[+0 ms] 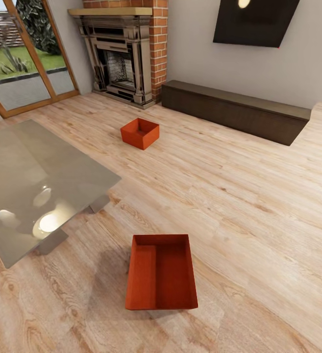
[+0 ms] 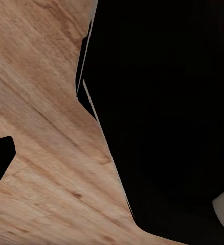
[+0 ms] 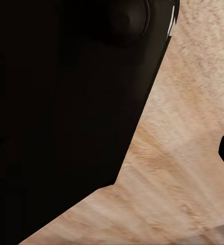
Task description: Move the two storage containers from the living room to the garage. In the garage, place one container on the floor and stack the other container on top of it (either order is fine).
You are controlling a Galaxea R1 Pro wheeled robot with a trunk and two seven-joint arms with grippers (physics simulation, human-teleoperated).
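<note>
Living room, wood-plank floor (image 1: 259,196). Near storage container (image 1: 161,272): orange-red, lidless, on the planks just off the glass table's (image 1: 28,181) corner. Far storage container (image 1: 139,132): same kind, on the planks in front of the brick fireplace (image 1: 126,54), well apart from the first. Low dark bench (image 1: 234,110) along the wall. Wrist views: dark robot body over planks; finger state on either arm cannot be told.

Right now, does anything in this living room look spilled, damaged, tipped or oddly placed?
Nothing stands out. Both orange-red containers, near and far, sit upright and empty on the wood-plank floor, apart from each other. The glass table looks intact.
</note>
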